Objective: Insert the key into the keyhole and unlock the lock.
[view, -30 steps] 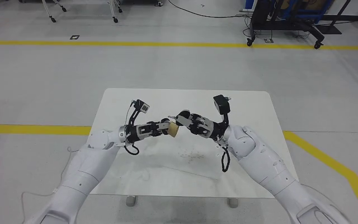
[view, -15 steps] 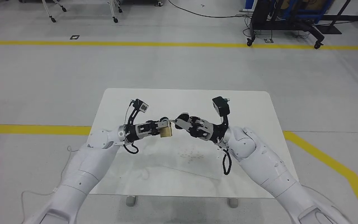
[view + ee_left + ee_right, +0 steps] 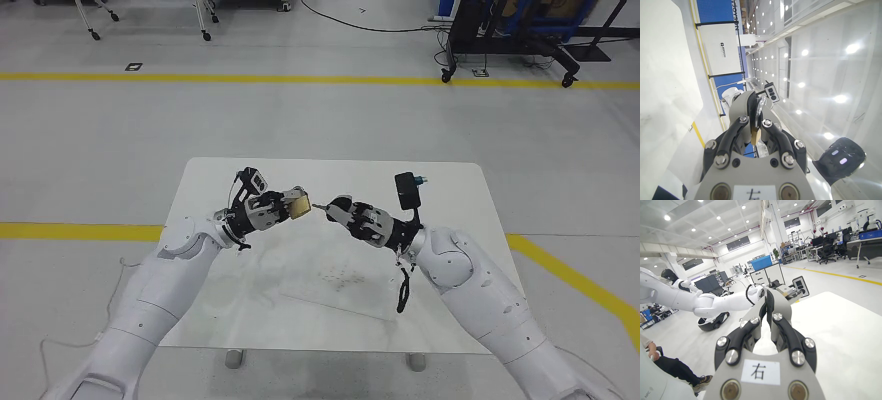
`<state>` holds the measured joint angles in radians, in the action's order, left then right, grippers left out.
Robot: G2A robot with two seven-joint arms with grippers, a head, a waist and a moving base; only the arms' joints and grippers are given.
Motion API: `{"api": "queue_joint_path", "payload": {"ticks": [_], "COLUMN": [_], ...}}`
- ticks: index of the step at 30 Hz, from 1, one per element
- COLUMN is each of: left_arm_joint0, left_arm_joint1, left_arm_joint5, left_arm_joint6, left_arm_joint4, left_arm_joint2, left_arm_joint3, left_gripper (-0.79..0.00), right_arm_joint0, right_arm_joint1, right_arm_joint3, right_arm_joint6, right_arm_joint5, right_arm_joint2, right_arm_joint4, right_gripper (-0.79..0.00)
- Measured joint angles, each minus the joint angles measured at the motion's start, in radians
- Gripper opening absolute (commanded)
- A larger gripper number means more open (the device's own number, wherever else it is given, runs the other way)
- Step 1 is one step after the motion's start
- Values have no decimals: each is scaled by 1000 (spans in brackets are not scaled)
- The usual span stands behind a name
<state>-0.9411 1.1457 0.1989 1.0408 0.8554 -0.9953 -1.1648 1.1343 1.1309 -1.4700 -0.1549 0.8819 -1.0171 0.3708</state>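
1. The left gripper (image 3: 288, 204): jaws drawn in narrow and clamped on the lock (image 3: 298, 205). The lock is a small brass padlock with a squarish body. It is held off the table, and its free face is turned toward the right gripper. In the left wrist view the brass shows as a thin strip deep between the fingers (image 3: 738, 111). A silver piece sits out at the fingertips; whether that is the shackle cannot be told.

2. The right gripper (image 3: 335, 208): jaws pressed almost together, pinching the key (image 3: 320, 207). The key is a thin grey blade sticking out past the fingertips and pointing at the lock. Its tip lies just beside the lock's face, but whether it touches or has entered cannot be made out. The head of the key is hidden between the pads (image 3: 770, 306), and the keyhole is too small to make out.

3. The table (image 3: 450, 300): white top with rounded corners. Both grippers meet above its middle, nearer the far edge than the near one and well apart from either side edge. Faint scuffs (image 3: 345, 278) mark the surface on the robot's side of the grippers.

4. Surround: pale floor on all sides, with a yellow line (image 3: 300, 77) running beyond the far edge.
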Motion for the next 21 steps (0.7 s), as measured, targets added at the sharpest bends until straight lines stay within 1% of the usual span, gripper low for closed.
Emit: {"api": "queue_joint_path", "payload": {"ticks": [6,8,10,11,12,15,16,18,19,21], "left_arm_joint0": [-1,-25,-50,-51,-47,-24,-14,4,14,27], "left_arm_joint1": [0,3,6,6,6,3,2,4,7,13], "left_arm_joint5": [0,-22,-55,-77,-103,-226,-285,-370,-423,-478], "left_arm_joint6": [-1,-31,-62,-71,-79,-89,-94,-112,-122,-130], "left_arm_joint4": [-6,6,37,42,35,23,21,13,18,27], "left_arm_joint2": [1,7,8,7,5,0,2,11,19,30], "left_arm_joint3": [0,4,7,12,15,13,15,21,26,33], "left_gripper": [-785,-785,-785,-785,-785,-785,-785,-785,-785,-785], "right_arm_joint0": [0,0,-6,-11,-20,-43,-45,-42,-31,-10], "right_arm_joint1": [0,0,0,0,-2,-12,-16,-23,-28,-37], "right_arm_joint3": [0,4,18,22,25,4,-8,-45,-81,-148], "right_arm_joint6": [0,0,-4,-7,-14,-30,-27,-12,6,23], "right_arm_joint5": [0,-4,-48,-60,-57,-1,8,4,0,-10], "right_arm_joint2": [0,-1,-11,-14,-21,-56,-73,-103,-121,-144], "right_arm_joint4": [-5,-1,45,73,108,275,341,454,542,700], "right_gripper": [-785,-785,-785,-785,-785,-785,-785,-785,-785,-785]}}
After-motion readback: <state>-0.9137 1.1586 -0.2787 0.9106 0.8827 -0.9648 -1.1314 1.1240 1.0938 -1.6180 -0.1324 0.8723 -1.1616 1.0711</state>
